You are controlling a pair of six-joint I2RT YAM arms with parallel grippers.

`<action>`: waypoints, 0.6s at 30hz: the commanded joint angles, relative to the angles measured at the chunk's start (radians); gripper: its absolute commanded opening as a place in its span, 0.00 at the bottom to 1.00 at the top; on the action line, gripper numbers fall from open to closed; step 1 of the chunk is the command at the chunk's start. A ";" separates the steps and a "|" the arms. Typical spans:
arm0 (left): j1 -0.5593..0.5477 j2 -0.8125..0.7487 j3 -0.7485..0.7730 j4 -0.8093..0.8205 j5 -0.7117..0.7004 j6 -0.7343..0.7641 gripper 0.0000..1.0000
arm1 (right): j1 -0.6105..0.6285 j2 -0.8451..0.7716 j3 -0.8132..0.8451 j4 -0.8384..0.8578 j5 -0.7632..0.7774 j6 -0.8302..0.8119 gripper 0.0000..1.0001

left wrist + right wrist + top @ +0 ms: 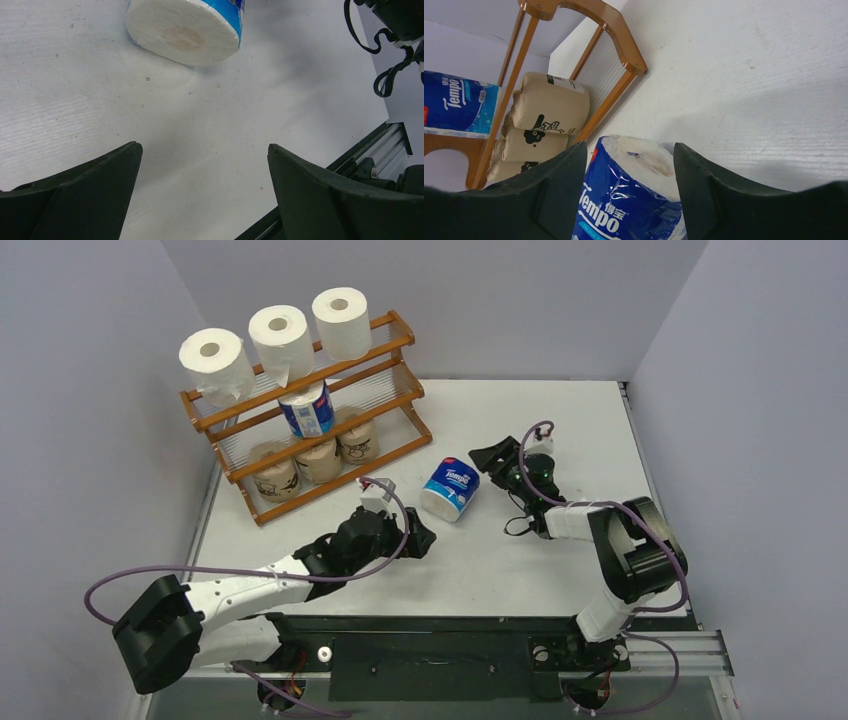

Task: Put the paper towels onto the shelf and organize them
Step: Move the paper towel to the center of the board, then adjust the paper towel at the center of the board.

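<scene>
From above we see the blue-and-white roll (pixel 450 490) lying on the table (pixel 580 430), well apart from the shelf (pixel 395 340). Our left wrist shows the left gripper (pixel 202 150) wide and empty. Our right wrist shows the right gripper (pixel 630 147) half-open, beside and above the roll, so an off-centre squeeze could squirt it away

A blue Tempo roll (pixel 624 205) sits bottom centre beyond the parted fingers of the right gripper (pixel 629 150); upper left, the wooden shelf (pixel 624 44) holds three brown-wrapped rolls (pixel 551 107).
</scene>
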 commanded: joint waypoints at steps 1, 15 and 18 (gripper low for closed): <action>0.005 0.059 0.057 0.119 0.005 -0.004 0.97 | 0.029 0.028 0.024 0.068 0.020 -0.010 0.60; 0.099 0.245 0.169 0.173 0.098 -0.050 0.97 | 0.088 -0.074 -0.146 0.041 0.018 -0.030 0.58; 0.115 0.272 0.187 0.188 0.118 -0.053 0.97 | 0.118 -0.105 -0.187 0.042 0.033 -0.024 0.57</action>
